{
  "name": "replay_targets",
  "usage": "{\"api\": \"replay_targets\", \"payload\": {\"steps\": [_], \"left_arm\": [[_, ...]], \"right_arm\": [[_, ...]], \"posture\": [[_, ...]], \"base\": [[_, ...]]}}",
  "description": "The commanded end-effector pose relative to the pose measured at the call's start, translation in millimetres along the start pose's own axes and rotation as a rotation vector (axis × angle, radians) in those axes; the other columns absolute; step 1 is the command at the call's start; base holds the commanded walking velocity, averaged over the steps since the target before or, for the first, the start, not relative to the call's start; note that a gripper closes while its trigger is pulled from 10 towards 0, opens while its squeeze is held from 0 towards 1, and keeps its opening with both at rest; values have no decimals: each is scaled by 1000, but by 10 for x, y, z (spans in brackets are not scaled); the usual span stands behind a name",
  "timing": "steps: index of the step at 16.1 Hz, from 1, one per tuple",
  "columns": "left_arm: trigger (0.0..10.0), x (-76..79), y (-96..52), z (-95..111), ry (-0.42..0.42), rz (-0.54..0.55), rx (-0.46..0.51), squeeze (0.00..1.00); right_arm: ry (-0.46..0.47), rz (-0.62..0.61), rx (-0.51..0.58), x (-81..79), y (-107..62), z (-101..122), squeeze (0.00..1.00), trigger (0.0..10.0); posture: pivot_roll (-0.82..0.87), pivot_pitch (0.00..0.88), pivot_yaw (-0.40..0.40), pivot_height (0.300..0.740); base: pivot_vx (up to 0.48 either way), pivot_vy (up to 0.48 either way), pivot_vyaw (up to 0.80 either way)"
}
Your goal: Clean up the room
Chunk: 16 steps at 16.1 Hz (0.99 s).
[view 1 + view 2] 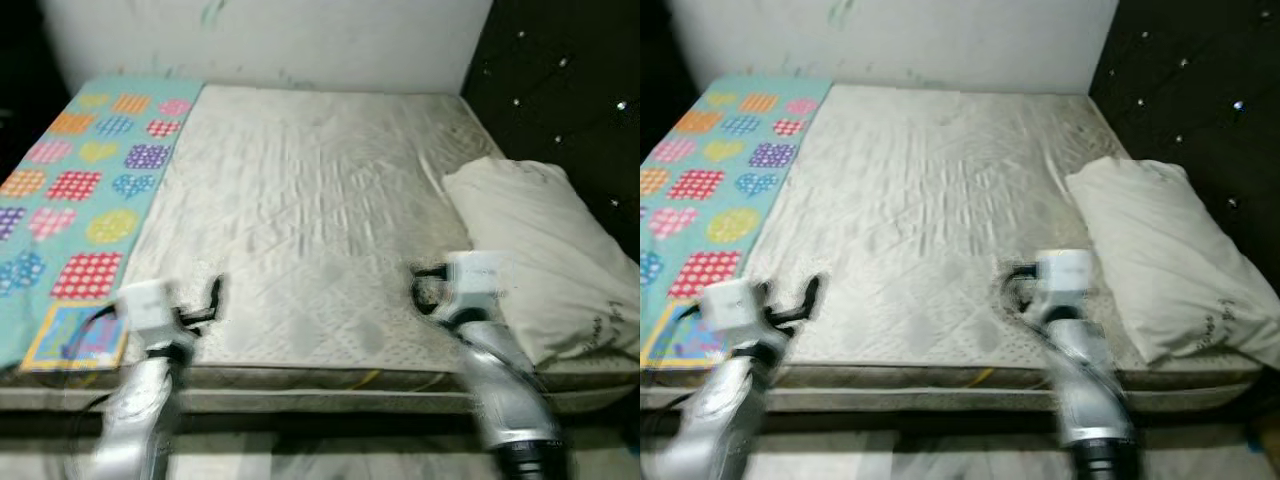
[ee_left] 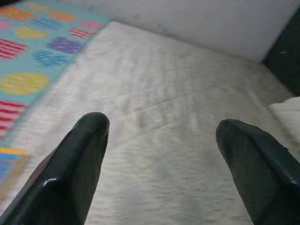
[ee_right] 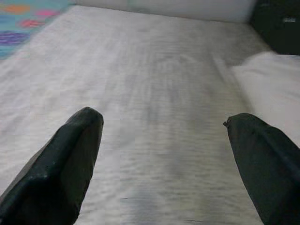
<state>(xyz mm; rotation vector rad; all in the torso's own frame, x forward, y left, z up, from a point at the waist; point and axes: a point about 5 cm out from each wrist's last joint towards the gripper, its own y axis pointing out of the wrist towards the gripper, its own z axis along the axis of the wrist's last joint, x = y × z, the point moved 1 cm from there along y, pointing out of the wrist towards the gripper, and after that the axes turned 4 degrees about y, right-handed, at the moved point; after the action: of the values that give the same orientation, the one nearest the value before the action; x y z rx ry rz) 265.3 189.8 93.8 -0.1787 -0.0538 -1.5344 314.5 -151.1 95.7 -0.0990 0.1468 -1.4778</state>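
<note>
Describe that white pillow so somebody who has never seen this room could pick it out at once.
Start from the big bed with its pale grey quilted mattress against the white wall. Go to its right edge, next to the dark studded panel: the plump white pillow lies there, just beyond the right gripper. It is the one puffy, plain white thing; the colourful heart-and-dot patterned blanket lies flat on the opposite side.

A bed (image 1: 930, 200) with a wrinkled pale grey sheet (image 1: 940, 160) reaches back to a white wall (image 1: 900, 40). A turquoise blanket (image 1: 710, 170) with bright hearts and squares lies along its left side. A white pillow (image 1: 1170, 260) lies at the right edge, beside a dark wall (image 1: 1200, 90). Two blurred silver arms reach over the near edge, the left gripper (image 1: 805, 298) toward the blanket, the right gripper (image 1: 1012, 288) near the pillow.
</note>
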Motion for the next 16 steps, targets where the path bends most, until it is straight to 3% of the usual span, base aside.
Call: {"api": "replay_targets", "payload": {"steps": [1,7,16], "left_arm": [[10000,70,8,12,1,-12,7,0],[10000,135,41,21,-12,-25,30,0],[10000,155,172,78,8,-72,26,0]], "right_arm": [[-6,-26,4,107,-9,33,0,10000],[-26,-18,11,120,31,63,0,10000],[-14,-37,5,52,-24,2,0,10000]], "posture": [[-152,76,-15,740],[-212,76,-21,740],[-232,94,51,740]], "base": [[0,480,0],[0,0,0],[0,0,0]]}}
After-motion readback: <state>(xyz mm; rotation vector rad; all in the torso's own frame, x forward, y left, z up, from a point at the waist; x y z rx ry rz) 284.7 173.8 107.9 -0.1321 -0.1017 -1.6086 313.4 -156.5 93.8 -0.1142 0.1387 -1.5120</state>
